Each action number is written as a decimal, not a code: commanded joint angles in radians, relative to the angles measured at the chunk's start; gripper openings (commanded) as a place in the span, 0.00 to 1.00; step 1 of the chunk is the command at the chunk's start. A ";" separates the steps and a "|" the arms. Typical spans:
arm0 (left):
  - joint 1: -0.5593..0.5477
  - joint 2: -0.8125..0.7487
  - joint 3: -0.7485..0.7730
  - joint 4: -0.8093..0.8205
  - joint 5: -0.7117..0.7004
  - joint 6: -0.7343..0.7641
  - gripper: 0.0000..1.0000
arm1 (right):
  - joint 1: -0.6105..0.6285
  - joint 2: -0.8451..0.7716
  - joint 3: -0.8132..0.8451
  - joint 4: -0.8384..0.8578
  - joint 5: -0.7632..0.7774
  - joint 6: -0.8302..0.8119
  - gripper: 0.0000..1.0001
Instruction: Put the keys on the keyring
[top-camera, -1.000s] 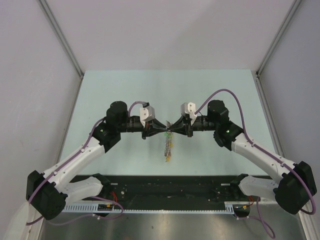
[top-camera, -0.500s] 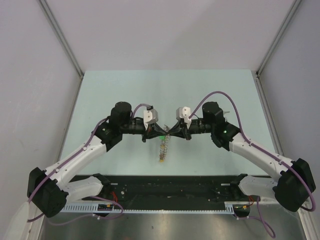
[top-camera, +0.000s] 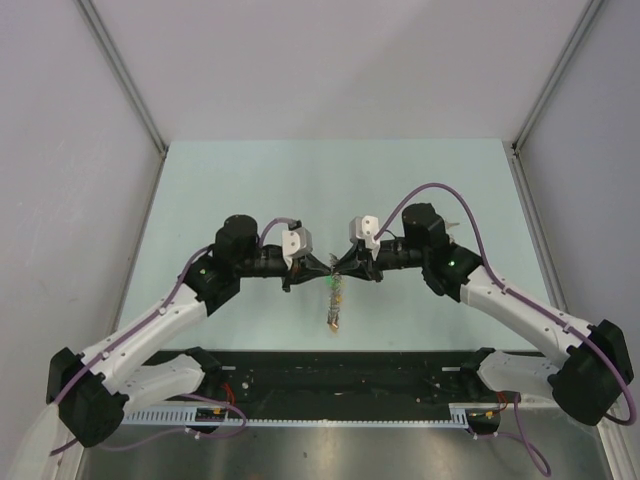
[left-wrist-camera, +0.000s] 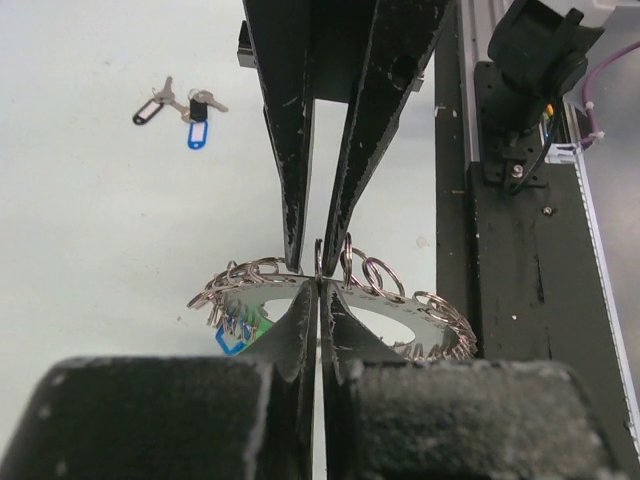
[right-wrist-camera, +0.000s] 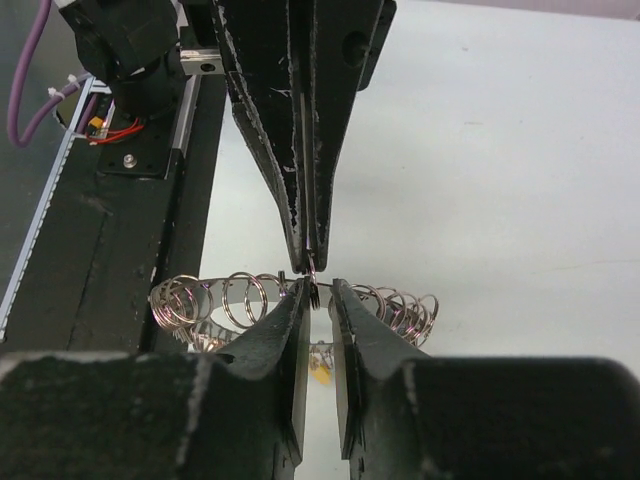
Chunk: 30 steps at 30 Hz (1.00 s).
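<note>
Loose keys with black and blue tags lie on the table, well apart from the keyring. The left gripper is clamped tight on the keyring's wire at mid-table. The right gripper meets it tip to tip, jaws narrowly parted around that wire.
</note>
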 joint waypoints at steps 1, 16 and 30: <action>-0.012 -0.057 -0.013 0.154 -0.009 -0.048 0.00 | -0.012 -0.048 0.050 -0.003 0.020 0.004 0.22; -0.011 -0.072 -0.023 0.179 0.002 -0.048 0.00 | -0.032 -0.057 0.050 0.004 -0.026 0.021 0.08; -0.012 -0.040 -0.013 0.167 0.016 -0.046 0.21 | -0.044 -0.046 0.050 0.059 -0.067 0.065 0.00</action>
